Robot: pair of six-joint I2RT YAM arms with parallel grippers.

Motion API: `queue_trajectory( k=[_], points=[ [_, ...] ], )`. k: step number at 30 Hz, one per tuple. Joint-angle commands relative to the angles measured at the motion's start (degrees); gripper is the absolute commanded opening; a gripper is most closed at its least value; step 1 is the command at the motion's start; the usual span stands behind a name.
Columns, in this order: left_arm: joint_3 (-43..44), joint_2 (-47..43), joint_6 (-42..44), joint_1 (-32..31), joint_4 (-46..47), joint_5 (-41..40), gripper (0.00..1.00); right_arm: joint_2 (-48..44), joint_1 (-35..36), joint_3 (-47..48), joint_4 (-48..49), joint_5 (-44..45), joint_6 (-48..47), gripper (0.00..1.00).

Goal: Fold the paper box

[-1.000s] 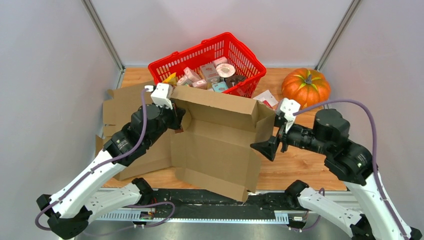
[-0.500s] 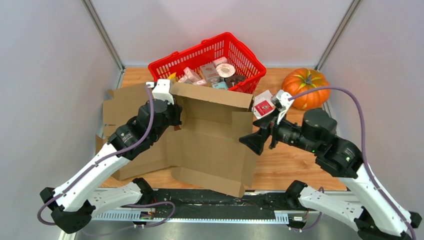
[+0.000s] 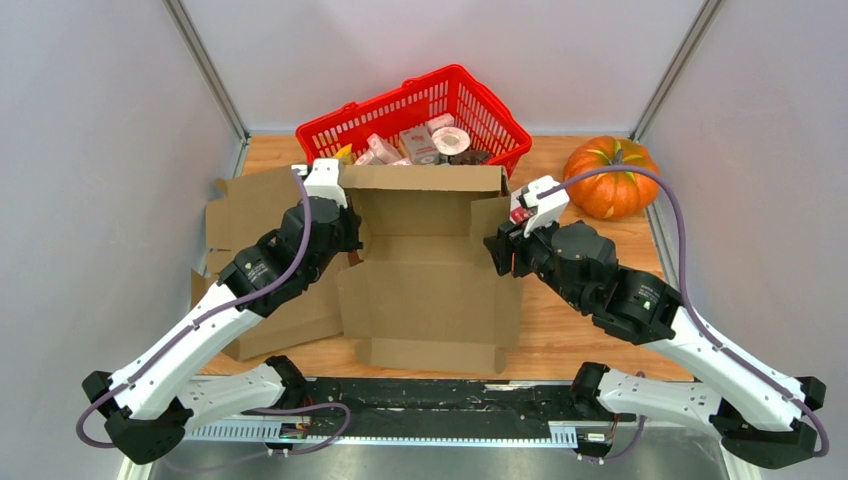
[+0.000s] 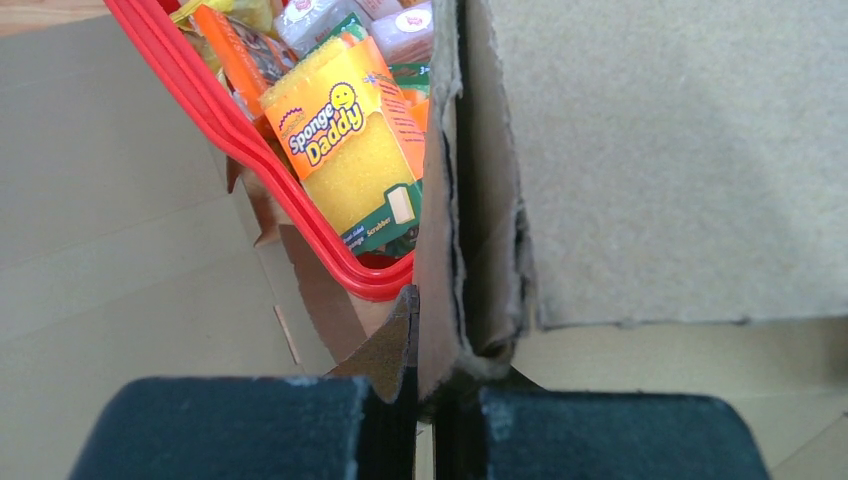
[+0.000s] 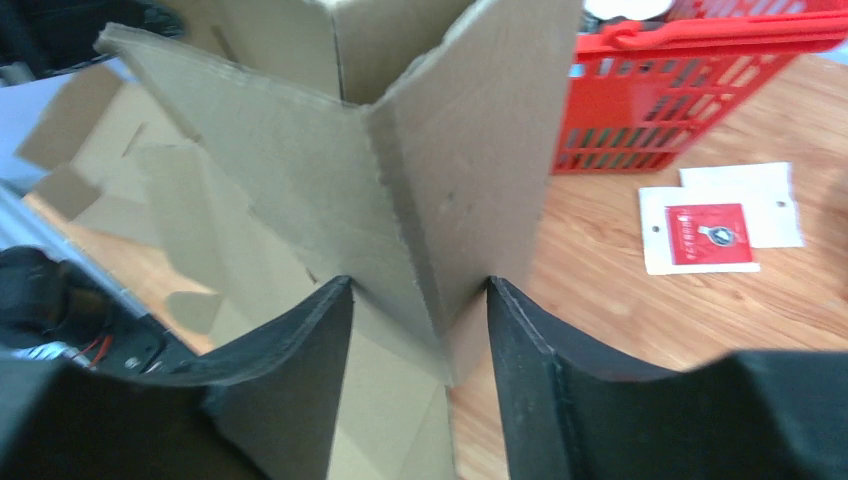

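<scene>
Two arms at one cardboard box (image 3: 425,290), box on the wooden table (image 3: 580,345) before the red basket (image 3: 385,99), left gripper (image 4: 425,405) clamped on its left wall edge, right gripper (image 5: 420,335) jaws apart, straddling its right corner fold

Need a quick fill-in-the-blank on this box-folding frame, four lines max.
1. Behind the brown cardboard box stands a red plastic ___ full of packaged goods.
2. The round orange ___ sits at far right.
3. The left claw is ___ on a box wall.
4. The right claw sits astride the box's ___-hand corner.

Missing words: basket; pumpkin; shut; right.
</scene>
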Motion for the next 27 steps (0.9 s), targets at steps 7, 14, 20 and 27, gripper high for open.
queue_trajectory(
  k=[7, 14, 20, 27],
  points=[
    [1.53, -0.56, -1.39, 0.12, 2.9, 0.69, 0.0, 1.72, 0.34, -0.21, 5.74, 9.43, -5.7, 0.72],
    [1.44, -0.2, -1.92, 0.12, 3.69, 1.57, 0.0, 1.81, 0.34, -3.89, 17.24, 6.09, -10.8, 0.66],
    [1.27, -0.73, -1.57, 0.12, 3.95, 1.66, 0.0, 5.06, 0.34, -5.48, 22.96, 7.31, -13.97, 0.51],
    [0.65, -2.05, -1.04, 0.12, 3.86, 0.6, 0.0, 7.34, 0.34, -6.01, 24.73, 10.04, -14.5, 0.13]
  ],
)
